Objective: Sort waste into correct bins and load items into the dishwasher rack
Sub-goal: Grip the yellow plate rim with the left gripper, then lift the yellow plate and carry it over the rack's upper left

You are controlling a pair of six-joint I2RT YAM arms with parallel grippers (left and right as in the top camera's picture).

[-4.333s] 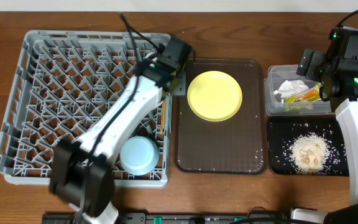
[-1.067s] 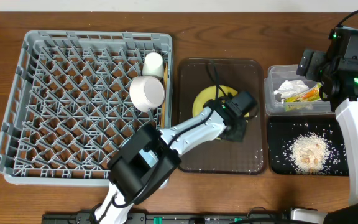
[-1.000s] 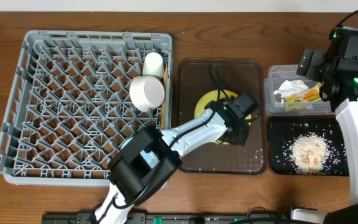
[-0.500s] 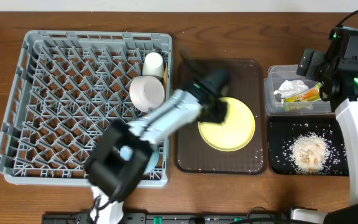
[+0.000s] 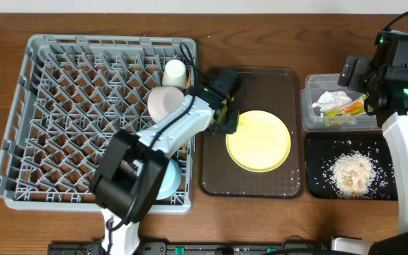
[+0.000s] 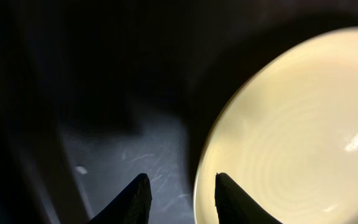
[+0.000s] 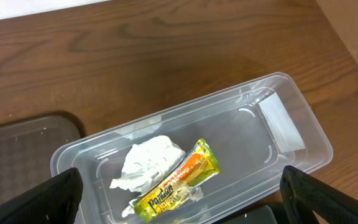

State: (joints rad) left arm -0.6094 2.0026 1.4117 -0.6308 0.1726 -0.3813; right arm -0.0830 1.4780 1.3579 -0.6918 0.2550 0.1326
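Observation:
The yellow plate [image 5: 259, 140] lies flat on the brown serving tray [image 5: 282, 85]. My left gripper [image 5: 226, 125] hovers low over the plate's left rim. In the left wrist view the left gripper [image 6: 180, 186] is open, its jaws partly apart with nothing between them. One fingertip sits over the plate [image 6: 291, 137] and the other over the tray. Two white cups [image 5: 166, 103] stand in the grey dishwasher rack [image 5: 83, 113], and a light blue bowl [image 5: 167, 177] rests near its front right corner. My right gripper [image 7: 180, 176] is wide open above the clear tub [image 7: 278, 124], which holds the tissue [image 7: 149, 160] and the snack wrapper [image 7: 179, 180].
The shallow black tray [image 5: 317, 145] in front of the clear tub [image 5: 310, 117] carries a heap of pale rice crumbs [image 5: 350, 173]. A few crumbs lie along the brown tray's front edge. My left arm stretches across the rack's right side.
My left gripper stayed partly open and moved right and towards the front, from near the rack's back right corner to the plate's left rim. The plate lies a little further right and towards the front.

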